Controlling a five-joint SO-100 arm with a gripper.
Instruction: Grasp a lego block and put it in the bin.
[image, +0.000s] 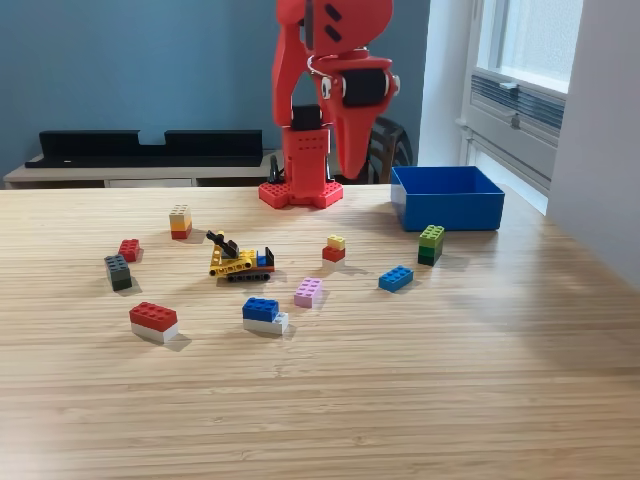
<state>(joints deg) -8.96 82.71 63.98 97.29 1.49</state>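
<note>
Arm folded high at its base; hand (352, 165) points down, opening not discernible.
Lego blocks scattered on desk (480, 380); yellow-on-red block (334, 248) nearest, light, rigid, slick: likely pinch flat sides. Bin (446, 197) at exterior view's right, rear.

Tabletop (480, 400): pale wood, grain running across the exterior view, glare patch on the view's right.
Back wall (150, 60): flat blue.
Low shelf (130, 172): pale, behind the tabletop on the view's left.
Black unit (150, 147): long, notched on top, sitting on the low shelf.
Window (520, 60): upper right of the view, white frame, bright daylight.
Chair (392, 148): dark, mostly hidden.
</note>
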